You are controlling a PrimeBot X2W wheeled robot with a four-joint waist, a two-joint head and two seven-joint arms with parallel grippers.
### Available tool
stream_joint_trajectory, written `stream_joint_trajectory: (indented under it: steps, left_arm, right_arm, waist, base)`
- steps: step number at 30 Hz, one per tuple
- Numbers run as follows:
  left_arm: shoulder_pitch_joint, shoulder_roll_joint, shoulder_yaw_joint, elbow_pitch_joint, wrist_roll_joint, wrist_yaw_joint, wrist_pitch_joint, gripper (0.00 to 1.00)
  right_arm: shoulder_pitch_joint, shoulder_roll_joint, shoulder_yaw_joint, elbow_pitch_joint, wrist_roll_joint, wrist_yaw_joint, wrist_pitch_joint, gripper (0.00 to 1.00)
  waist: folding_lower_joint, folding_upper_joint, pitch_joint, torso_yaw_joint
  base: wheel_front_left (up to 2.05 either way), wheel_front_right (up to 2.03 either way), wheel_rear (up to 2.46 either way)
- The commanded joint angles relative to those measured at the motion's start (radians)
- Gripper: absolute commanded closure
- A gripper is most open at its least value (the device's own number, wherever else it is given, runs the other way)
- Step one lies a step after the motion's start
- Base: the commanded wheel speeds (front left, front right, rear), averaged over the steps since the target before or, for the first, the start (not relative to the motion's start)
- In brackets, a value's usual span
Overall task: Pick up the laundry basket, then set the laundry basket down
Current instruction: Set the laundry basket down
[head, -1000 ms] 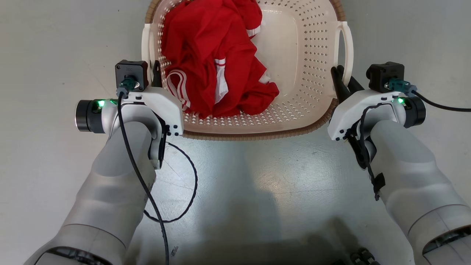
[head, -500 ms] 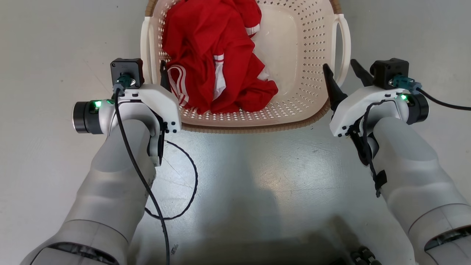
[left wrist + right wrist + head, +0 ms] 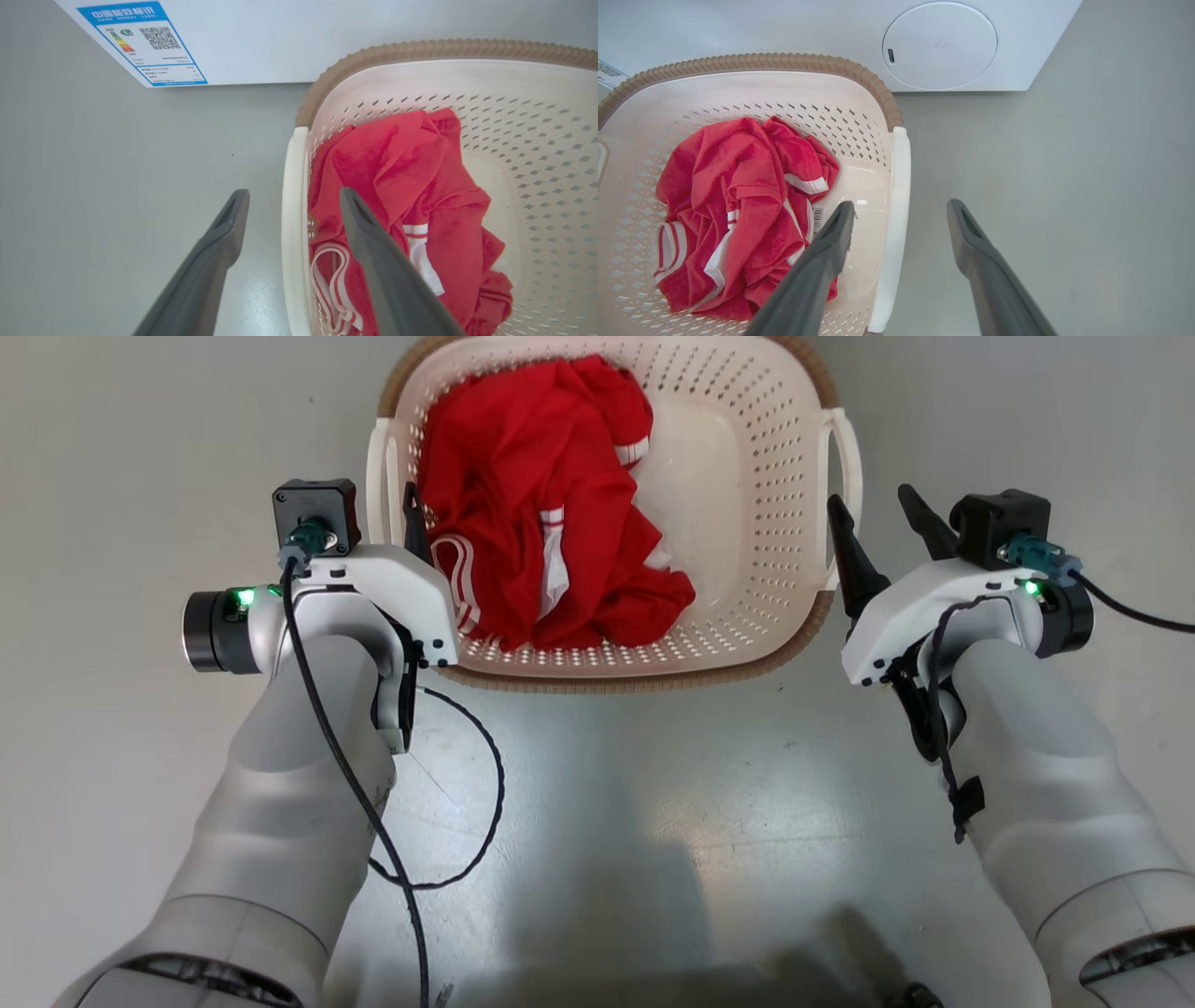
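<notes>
The laundry basket [image 3: 747, 523], red garment [image 3: 523, 523] inside, sits on the floor [image 3: 653, 803] before the washing machine [image 3: 938, 46]. The left end effector [image 3: 294, 193] and right end effector [image 3: 869, 497] stand apart, each straddling a loop handle [image 3: 292, 242], unclamped. This looks like the release step, so next both must move away.

Seen from the robot's spot, the laundry basket [image 3: 597, 679] sits on the floor [image 3: 653, 821] at twelve o'clock. The washing machine [image 3: 1017, 46] stands behind it, farther along twelve. A garment [image 3: 532, 513] lies in the basket, heaped toward its nine-o'clock side. The left gripper [image 3: 294, 193] is at the basket's nine o'clock and the right gripper [image 3: 901, 204] at its three. Each straddles a side handle [image 3: 292, 242] with jaws apart, one side over the basket's inside and the other outside.
</notes>
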Motion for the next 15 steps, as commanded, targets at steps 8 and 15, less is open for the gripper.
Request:
stream_joint_trajectory:
  steps: [8, 15]
  left_arm:
    - [0.114, 0.020, 0.073, -0.089, 0.015, -0.018, -0.006, 0.00]
    - [0.188, 0.019, 0.113, -0.148, 0.029, -0.033, -0.006, 0.00]
  right_arm:
    - [0.097, 0.019, -0.027, -0.085, -0.021, 0.006, -0.010, 0.00]
    - [0.154, 0.019, -0.064, -0.150, -0.057, 0.006, -0.010, 0.00]
  waist:
    - [0.0000, 0.0000, -0.111, -0.008]
    - [0.0000, 0.0000, -0.215, -0.004]
  base:
    - [0.00, 0.00, 0.00]
    - [0.00, 0.00, 0.00]
